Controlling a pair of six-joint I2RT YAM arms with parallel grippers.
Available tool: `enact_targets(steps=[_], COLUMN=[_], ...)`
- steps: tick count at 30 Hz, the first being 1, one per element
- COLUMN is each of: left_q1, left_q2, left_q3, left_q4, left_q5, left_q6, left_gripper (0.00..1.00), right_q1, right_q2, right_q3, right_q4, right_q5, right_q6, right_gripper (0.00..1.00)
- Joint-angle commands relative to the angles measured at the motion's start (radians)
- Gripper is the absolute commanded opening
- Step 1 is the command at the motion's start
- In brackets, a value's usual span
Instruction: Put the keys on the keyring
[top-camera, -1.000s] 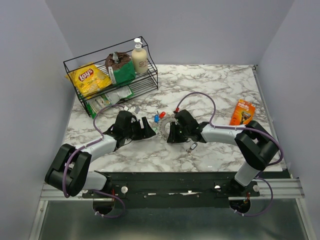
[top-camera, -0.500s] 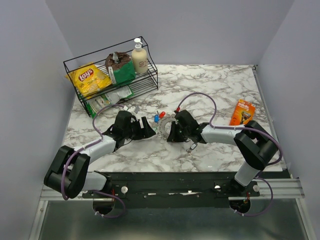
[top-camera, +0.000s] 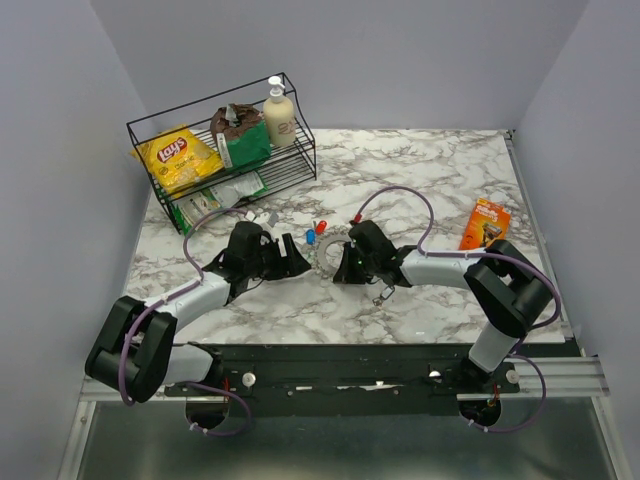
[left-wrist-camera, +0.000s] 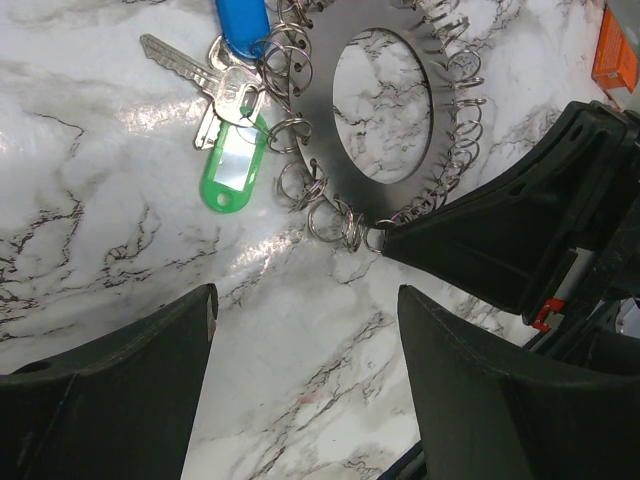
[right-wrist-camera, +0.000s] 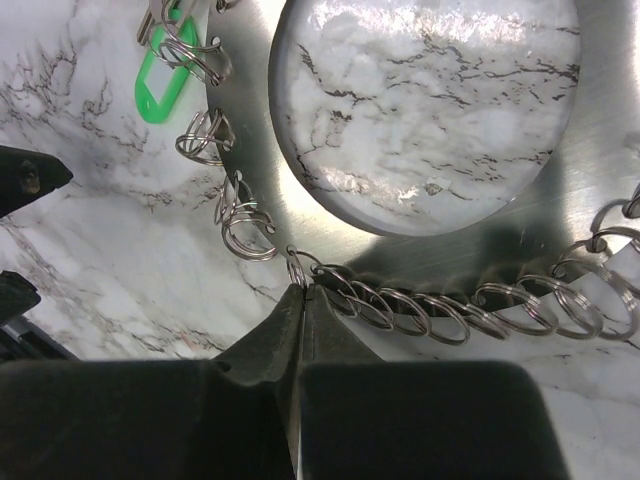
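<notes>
keyring (left-wrist-camera: 325, 150): likely thin, stiff, slippery steel
pinch its rim; right end effector (right-wrist-camera: 300, 292) closed there, left end effector (left-wrist-camera: 305, 300) open; keys (left-wrist-camera: 232, 172) look light

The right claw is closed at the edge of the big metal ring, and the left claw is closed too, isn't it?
Not quite: the left gripper is open, fingers apart, as the left wrist view shows. The right gripper is indeed closed at the rim of the keyring.
</notes>
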Motion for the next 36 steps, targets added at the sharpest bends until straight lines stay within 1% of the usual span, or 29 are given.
enact_targets(steps=[1,3,11,18,27,31,36], left_q1=[0.003,0.003,0.003,0.003,0.003,0.003,0.003], left_q2=[-0.023,-0.028,-0.089,-0.215,-0.413,-0.453,-0.471], left_q3=[-0.014,-0.014,-0.016,-0.033,-0.116,-0.116,-0.128], left_q4=[-0.006,-0.003,-0.001,0.012,0.127,0.143,0.21], left_q5=[0.006,0.006,0.017,0.014,0.069,0.103,0.173], left_q6=[0.017,0.023,0.061,0.094,0.097,0.104,0.078], left_gripper=[0.81,0.81,0.81,0.81,0.8,0.78,0.77], right_q1=[0.004,0.004,0.004,0.004,0.006,0.006,0.007], right_q2=[-0.006,-0.016,-0.059,-0.105,-0.2,-0.245,-0.289], right_q3=[-0.013,-0.015,-0.012,0.013,-0.029,-0.041,-0.053], right_q4=[0.019,0.019,-0.005,-0.011,0.09,0.113,0.11], right_q5=[0.041,0.041,0.033,-0.022,-0.18,-0.235,-0.301], right_q6=[0.002,-0.011,-0.102,-0.254,-0.38,-0.436,-0.53], right_gripper=[0.03,0.01,0.01,0.01,0.01,0.01,0.01])
